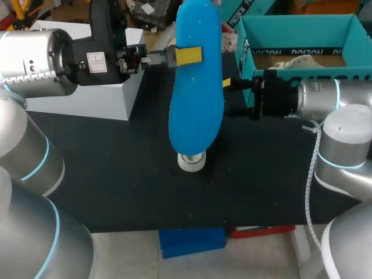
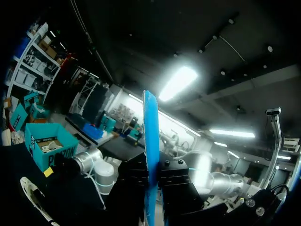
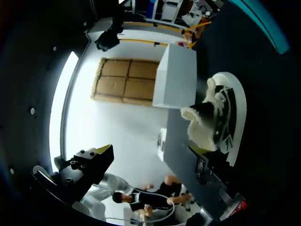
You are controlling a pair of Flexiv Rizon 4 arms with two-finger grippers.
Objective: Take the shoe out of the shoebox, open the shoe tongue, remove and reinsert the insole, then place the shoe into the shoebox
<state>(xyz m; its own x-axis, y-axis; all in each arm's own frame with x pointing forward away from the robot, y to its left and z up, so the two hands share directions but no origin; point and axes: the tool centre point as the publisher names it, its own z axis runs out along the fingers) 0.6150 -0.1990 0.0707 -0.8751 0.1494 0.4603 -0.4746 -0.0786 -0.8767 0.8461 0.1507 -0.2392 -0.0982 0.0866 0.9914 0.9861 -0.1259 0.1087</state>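
1. Insole (image 1: 197,93), head view: blue, upright above the table (image 1: 116,174), clamped between the left gripper (image 1: 187,56) fingers near its upper end. It hides nearly all of the shoe (image 1: 192,162); only a white bit shows under its lower end. Right gripper (image 1: 229,83) is just beside the insole, mostly in view. Shoebox (image 1: 302,26) is open at the far right edge, white box (image 1: 87,96) at far left; bare table in front.
2. Left wrist view: insole (image 2: 150,141) seen edge-on, pinched between both fingers. Shoebox (image 2: 47,146) is well off to the side.
3. Right wrist view: right gripper (image 3: 150,155) fingers wide apart, holding nothing. Shoe (image 3: 221,117) lies on the table just ahead of one finger; contact unclear.
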